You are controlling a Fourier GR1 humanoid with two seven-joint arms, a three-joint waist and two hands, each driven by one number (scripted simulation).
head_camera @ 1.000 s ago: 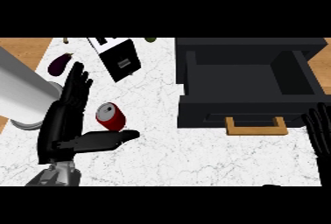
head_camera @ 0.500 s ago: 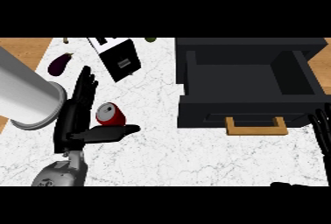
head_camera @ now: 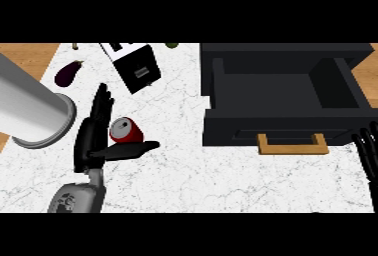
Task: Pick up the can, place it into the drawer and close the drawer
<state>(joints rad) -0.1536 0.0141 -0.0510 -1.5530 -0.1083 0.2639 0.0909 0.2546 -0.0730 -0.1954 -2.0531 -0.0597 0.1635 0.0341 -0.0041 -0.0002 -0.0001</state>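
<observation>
On marble counter (head_camera: 221, 170): 1 red can (head_camera: 125, 131) standing beside left hand (head_camera: 92, 140), fingers straight, thumb out under it, not gripping. 1 black drawer (head_camera: 284, 100) stands open w/ wooden handle (head_camera: 292, 145); right hand (head_camera: 367, 152) at right edge, fingers relaxed. Also 1 eggplant (head_camera: 68, 72), 1 toaster (head_camera: 136, 67).

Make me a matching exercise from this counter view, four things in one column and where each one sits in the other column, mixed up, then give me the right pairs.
Things:
1. can
2. eggplant
3. drawer
4. right hand

Places:
A. at the right edge of the view, beside the drawer's front
B. pulled open at the upper right, wooden handle toward the robot
C. between the left hand's fingers and thumb
D. upper left of the counter, near the wooden strip

Pairs: 1-C, 2-D, 3-B, 4-A
</observation>
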